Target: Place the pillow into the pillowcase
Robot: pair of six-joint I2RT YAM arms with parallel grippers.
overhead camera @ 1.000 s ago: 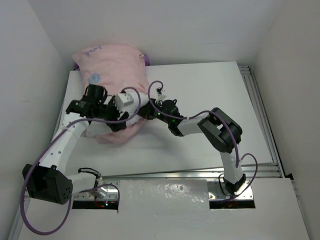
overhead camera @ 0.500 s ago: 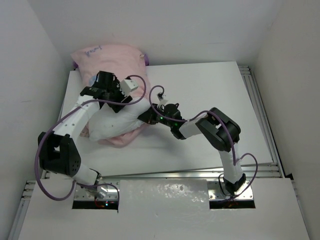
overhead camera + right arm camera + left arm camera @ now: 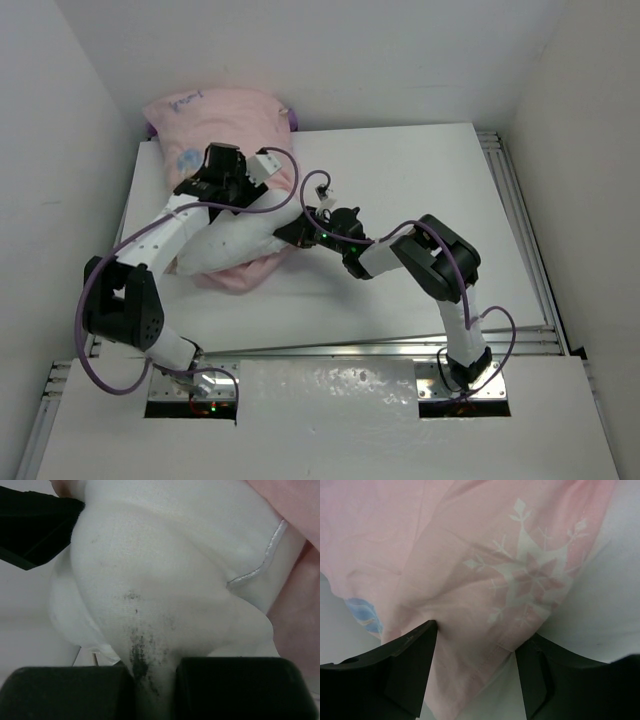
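Note:
The pillowcase [image 3: 215, 120] lies inside out, pale pink, at the table's far left corner. The white pillow [image 3: 235, 245] is partly inside it, and its near end sticks out. My left gripper [image 3: 252, 192] is over the case's open edge. In the left wrist view its jaws [image 3: 475, 665] stand wide apart, with the pink snowflake-printed hem [image 3: 470, 555] lying between them. My right gripper [image 3: 287, 232] is shut on a smudged corner of the pillow [image 3: 165, 580], pinched between its fingers [image 3: 155, 680]. Pink case fabric [image 3: 295, 620] shows to its left.
The white table [image 3: 420, 180] reaches right to a metal rail [image 3: 520, 210]. White walls close in at the left and back. The pillowcase bulges over the table's far left edge. A dark finger of the left gripper [image 3: 35, 525] shows in the right wrist view.
My left arm has swung up from the pillow's near left side to the pillowcase's open edge. The right gripper has kept its hold on the pillow and barely moved.

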